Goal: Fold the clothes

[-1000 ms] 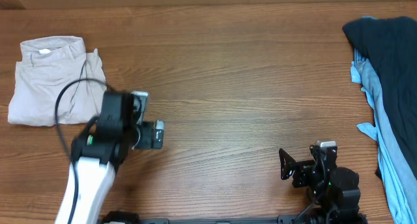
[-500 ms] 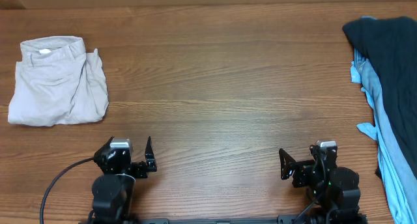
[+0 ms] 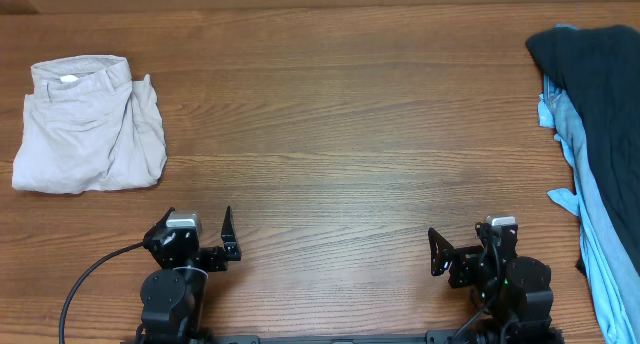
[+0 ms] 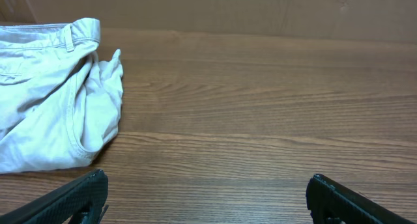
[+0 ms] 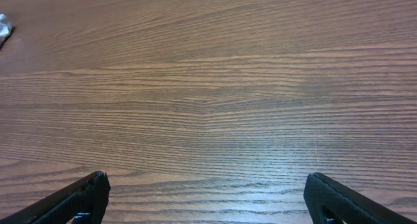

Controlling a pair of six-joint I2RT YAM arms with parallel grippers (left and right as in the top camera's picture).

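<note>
The pale beige shorts [image 3: 88, 124] lie folded in a compact wrinkled bundle at the far left of the table, waistband toward the back. They also show in the left wrist view [image 4: 49, 94] at the upper left. My left gripper [image 3: 200, 242] is open and empty at the front left, well short of the shorts; its fingers frame bare wood [image 4: 205, 195]. My right gripper [image 3: 460, 252] is open and empty at the front right, over bare wood [image 5: 205, 195].
A dark navy garment [image 3: 600, 94] lies over a light blue garment [image 3: 590, 204] in a pile along the right edge. The wooden table [image 3: 350, 134] stretches between the shorts and that pile. A back wall edge runs behind the table.
My left arm pulled back from beside the shorts to its rest pose at the front left a second ago and has held still since. The shorts and right arm have not moved.
</note>
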